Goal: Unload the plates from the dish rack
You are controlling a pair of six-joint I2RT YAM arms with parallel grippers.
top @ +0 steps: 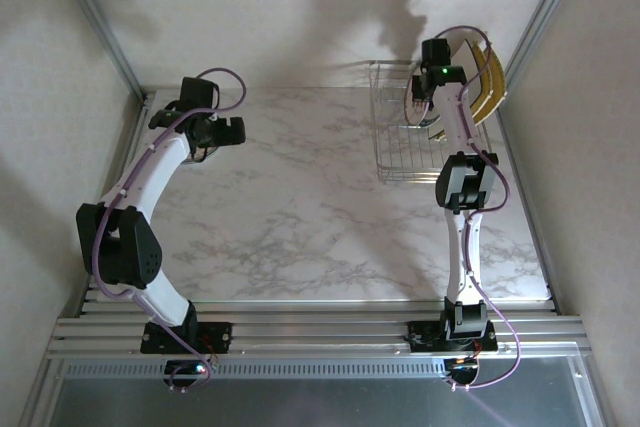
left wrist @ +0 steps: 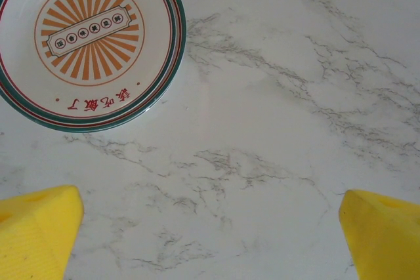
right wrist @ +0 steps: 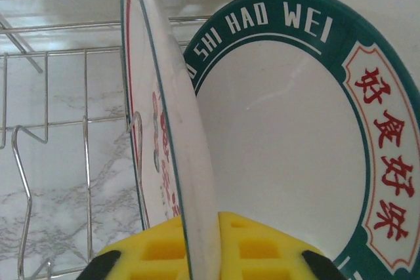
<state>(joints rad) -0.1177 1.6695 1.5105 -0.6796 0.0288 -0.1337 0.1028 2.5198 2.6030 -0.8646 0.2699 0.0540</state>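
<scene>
Right jaws are pressed in on the rim of a white plate (right wrist: 172, 129) that's standing on edge in the dish rack (right wrist: 65, 122), with the yellow pads (right wrist: 259, 250) on either side of it, so that's a proper pinch on the plate. Just behind it stands a green-rimmed plate (right wrist: 282, 142) with red characters down its side, very close, though I can't tell if the two actually touch. From above, the rack sits at the far right corner of the marble surface (top: 300, 217), and some yellow plates (top: 490, 82) lean at its far right end. Over by the far left corner, the left jaws are spread wide above bare marble. A sunburst plate (left wrist: 85, 44), round and white with an orange starburst, lies flat on the surface just ahead of them, not touched.
</scene>
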